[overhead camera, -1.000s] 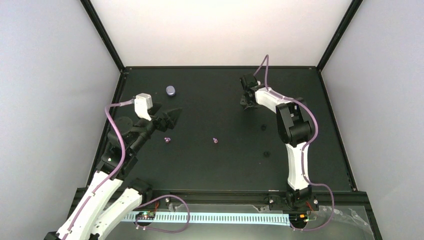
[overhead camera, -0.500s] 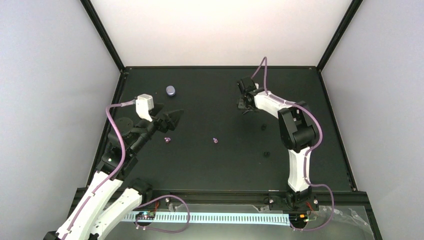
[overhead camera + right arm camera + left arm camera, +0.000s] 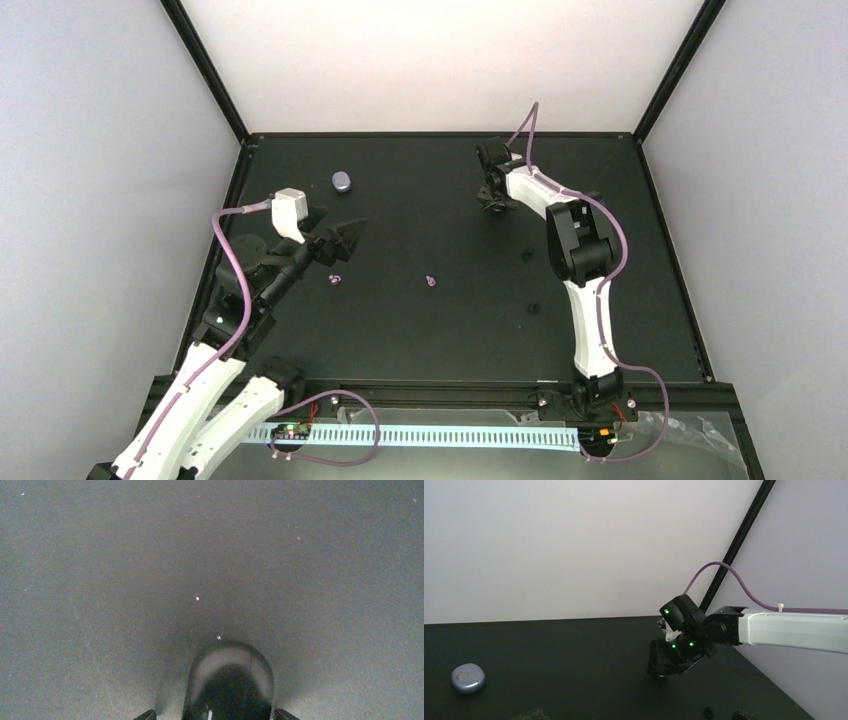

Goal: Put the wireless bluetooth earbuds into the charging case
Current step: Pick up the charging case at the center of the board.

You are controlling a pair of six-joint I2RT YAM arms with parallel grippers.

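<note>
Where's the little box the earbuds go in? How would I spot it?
Look down at the black table and go to its far left corner. The charging case sits there all alone. It is a closed, rounded lavender pebble, much bigger than the two tiny purple earbuds lying nearer the middle.

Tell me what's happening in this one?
Nothing is inserted yet. The left earbud and the right earbud lie loose on the table; the charging case sits closed at the far left. The left pincer is open and empty near the left earbud. The right pincer is low at the far side, around a small black domed object; a grip cannot be confirmed.
</note>
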